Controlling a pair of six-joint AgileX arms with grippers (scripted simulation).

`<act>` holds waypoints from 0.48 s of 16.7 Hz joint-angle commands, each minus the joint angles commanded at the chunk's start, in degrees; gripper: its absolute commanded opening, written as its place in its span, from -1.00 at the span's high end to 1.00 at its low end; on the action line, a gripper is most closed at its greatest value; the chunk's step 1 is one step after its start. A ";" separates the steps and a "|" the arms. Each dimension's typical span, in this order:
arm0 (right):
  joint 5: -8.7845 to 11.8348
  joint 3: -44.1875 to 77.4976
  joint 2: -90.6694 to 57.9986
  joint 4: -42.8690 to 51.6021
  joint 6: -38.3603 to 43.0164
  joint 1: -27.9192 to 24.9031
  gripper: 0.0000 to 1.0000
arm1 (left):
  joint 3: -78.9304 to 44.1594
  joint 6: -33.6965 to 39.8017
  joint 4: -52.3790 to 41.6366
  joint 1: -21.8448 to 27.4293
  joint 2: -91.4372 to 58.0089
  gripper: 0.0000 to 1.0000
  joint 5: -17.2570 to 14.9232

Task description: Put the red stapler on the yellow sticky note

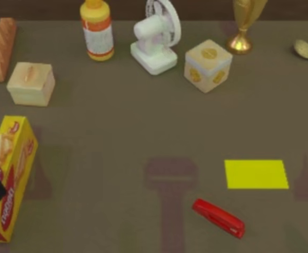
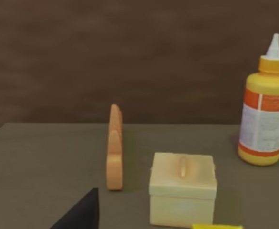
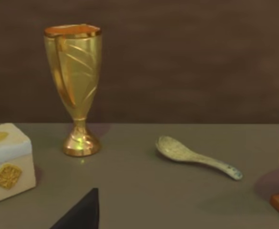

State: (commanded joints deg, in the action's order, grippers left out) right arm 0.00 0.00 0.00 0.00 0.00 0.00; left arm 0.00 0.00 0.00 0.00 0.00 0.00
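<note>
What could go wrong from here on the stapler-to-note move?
1. The stapler lies diagonally and is narrow; a hand not turned to match its angle may push it aside rather than grip it.
2. The note is a loose flat sheet close to the stapler; a low sweep could shift it.
3. Neither hand is near the stapler, and the left arm sits at the table's left edge by the yellow box, which it could knock on its way out.

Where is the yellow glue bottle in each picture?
Top view: the glue bottle stands at the far edge, left of the white fan.
Left wrist view: the bottle stands upright, beyond the cream lidded box.
Right wrist view: not in it.
Shared landmark: that cream lidded box, also in the top view.
</note>
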 joint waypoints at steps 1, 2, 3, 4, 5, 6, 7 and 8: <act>0.00 0.00 0.00 0.00 0.00 0.00 -1.00 | 0.00 0.00 0.00 0.00 0.00 -1.00 0.00; 0.00 0.02 -0.02 0.02 0.00 -0.01 -1.00 | 0.00 0.00 0.00 0.00 0.00 -1.00 0.00; 0.03 0.61 -0.62 0.52 -0.08 -0.39 -1.00 | 0.00 0.00 0.00 0.00 0.00 -1.00 0.00; 0.07 1.81 -1.83 1.53 -0.23 -1.12 -1.00 | 0.00 0.00 0.00 0.00 0.00 -1.00 0.00; 0.10 3.60 -3.65 2.99 -0.45 -2.15 -1.00 | 0.00 0.00 0.00 0.00 0.00 -1.00 0.00; 0.12 5.91 -6.09 4.87 -0.74 -3.46 -1.00 | 0.00 0.00 0.00 0.00 0.00 -1.00 0.00; 0.13 8.69 -9.13 7.12 -1.09 -5.00 -1.00 | 0.00 0.00 0.00 0.00 0.00 -1.00 0.00; 0.12 11.84 -12.77 9.72 -1.50 -6.74 -1.00 | 0.00 0.00 0.00 0.00 0.00 -1.00 0.00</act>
State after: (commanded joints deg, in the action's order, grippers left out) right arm 0.12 11.84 -12.77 9.72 -1.50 -6.74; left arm 0.00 0.00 0.00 0.00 0.00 0.00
